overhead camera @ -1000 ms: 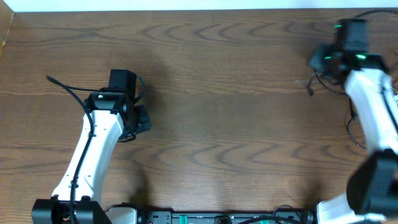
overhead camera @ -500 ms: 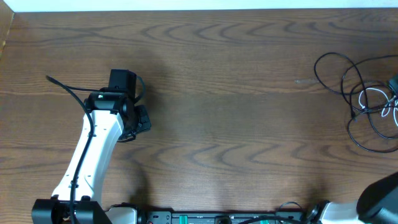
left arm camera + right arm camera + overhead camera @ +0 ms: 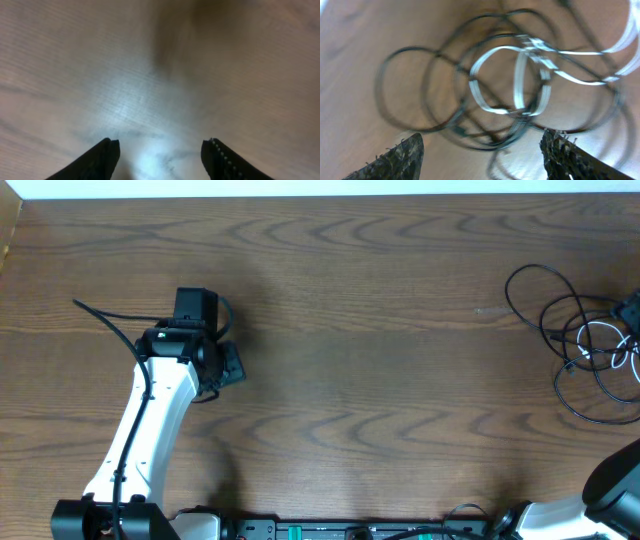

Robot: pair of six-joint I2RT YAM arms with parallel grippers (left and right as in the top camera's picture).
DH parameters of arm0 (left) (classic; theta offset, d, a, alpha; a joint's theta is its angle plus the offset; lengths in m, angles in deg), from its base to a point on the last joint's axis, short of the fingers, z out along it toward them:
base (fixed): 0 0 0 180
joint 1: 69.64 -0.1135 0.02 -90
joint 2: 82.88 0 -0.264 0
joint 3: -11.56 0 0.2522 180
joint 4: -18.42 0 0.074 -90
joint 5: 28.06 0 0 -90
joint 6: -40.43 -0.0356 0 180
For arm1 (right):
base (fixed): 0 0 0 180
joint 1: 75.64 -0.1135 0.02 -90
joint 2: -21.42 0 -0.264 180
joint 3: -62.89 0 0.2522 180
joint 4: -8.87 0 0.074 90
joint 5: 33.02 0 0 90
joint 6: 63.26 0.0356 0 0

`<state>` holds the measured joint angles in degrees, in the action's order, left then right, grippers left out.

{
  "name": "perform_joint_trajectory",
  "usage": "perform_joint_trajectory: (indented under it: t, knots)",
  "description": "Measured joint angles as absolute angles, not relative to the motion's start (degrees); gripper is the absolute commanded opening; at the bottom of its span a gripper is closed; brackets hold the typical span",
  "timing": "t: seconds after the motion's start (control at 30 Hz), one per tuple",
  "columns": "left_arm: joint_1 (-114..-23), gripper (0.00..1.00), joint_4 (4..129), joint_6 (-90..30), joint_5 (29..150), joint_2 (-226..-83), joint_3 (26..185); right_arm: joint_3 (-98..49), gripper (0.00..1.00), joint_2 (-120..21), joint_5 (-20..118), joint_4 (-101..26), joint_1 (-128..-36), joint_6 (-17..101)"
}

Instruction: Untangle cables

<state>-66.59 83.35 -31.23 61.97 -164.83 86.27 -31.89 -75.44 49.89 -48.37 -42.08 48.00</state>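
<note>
- Left claw (image 3: pixel 161 152): jaws apart, empty, low over bare desk (image 3: pixel 380 330) on the left side.
- Right claw (image 3: pixel 480 160): jaws wide apart, gripping nothing, hanging above the tangle.
- Cables (image 3: pixel 585 345): overlapping black loops with one white cable (image 3: pixel 519 82) coiled among them, lying at the desk's right edge.

A brown wood-grain worktop (image 3: pixel 360 400) fills the overhead view, its grain running in long wavy bands. Just ahead of the left pincer (image 3: pixel 160 150) the wood carries a bright pale glare (image 3: pixel 145 107), and farther ahead lies a dark, blurred shadow (image 3: pixel 175 35). Far beyond that pincer, a white strip (image 3: pixel 300 188) borders the worktop's edge.
</note>
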Motion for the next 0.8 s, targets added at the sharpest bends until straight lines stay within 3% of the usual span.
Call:
perform_joint_trajectory:
  t: [0.17, 0.37, 0.4, 0.53, 0.8]
  knots:
    - [-65.0, 0.67, 71.1, -34.7, 70.2, -164.8, 86.2, -32.4, 0.78, -73.2, 34.4, -54.4, -48.3, 35.3]
    - [-56.5, 0.79, 66.8, -40.4, 72.1, -164.8, 86.2, -32.4, 0.84, -73.2, 37.3, -60.8, -61.4, 25.6]
    - [-55.1, 0.85, 68.2, -41.0, 70.9, -164.8, 86.2, -32.4, 0.87, -73.2, 40.1, -62.4, -63.8, 24.8]
    - [-54.0, 0.86, 78.9, -41.6, 64.0, -164.9, 86.1, -32.5, 0.97, -73.2, 47.0, -65.9, -69.2, 24.2]
    - [-56.9, 0.86, 96.0, -35.6, 60.0, -164.6, 86.0, -31.6, 0.99, -71.7, 49.4, -68.1, -73.5, 26.2]
